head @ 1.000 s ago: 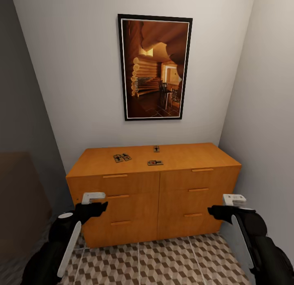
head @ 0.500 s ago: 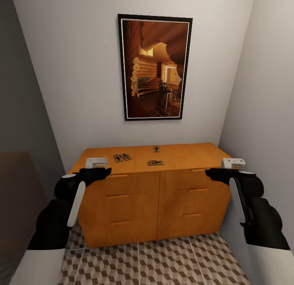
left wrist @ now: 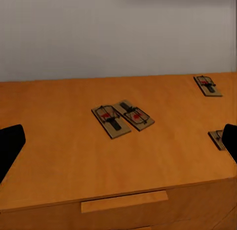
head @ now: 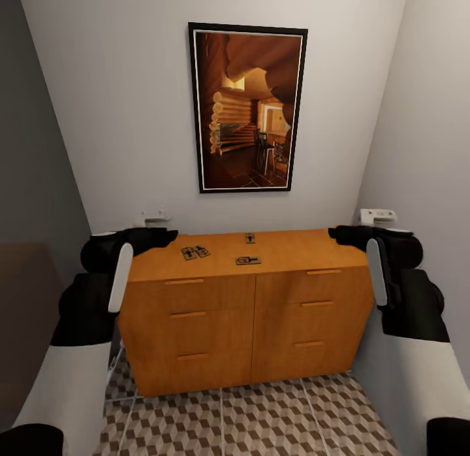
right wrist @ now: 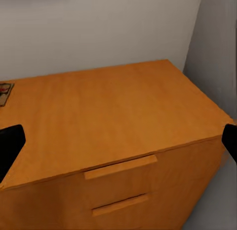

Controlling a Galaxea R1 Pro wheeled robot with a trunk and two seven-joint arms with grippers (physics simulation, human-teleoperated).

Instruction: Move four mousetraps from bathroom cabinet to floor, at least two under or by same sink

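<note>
Several mousetraps lie on the flat top of the orange-brown cabinet (head: pixel 215 299). A pair sits side by side (head: pixel 194 252), one lies near the back wall (head: pixel 250 238), and one lies nearer the front edge (head: pixel 248 260). My left gripper (head: pixel 168 234) hovers open at the top's left end, level with the pair (left wrist: pixel 122 119) and well short of it. At the top's right end my right gripper (head: pixel 334 232) is open over bare wood, with one mousetrap (right wrist: pixel 4 92) at the edge of its wrist view. The cube-patterned bathroom floor (head: pixel 261 417) lies below. The sink is out of view.
The cabinet stands in a narrow alcove, with a grey wall close on the right (head: pixel 424 116) and a darker wall on the left (head: pixel 32 149). A framed picture (head: pixel 248 106) hangs above it. The cabinet's front has several drawer fronts with bar handles (head: pixel 184 281).
Both arms have risen from in front of the drawers to the level of the cabinet top. The mousetraps have not moved.
</note>
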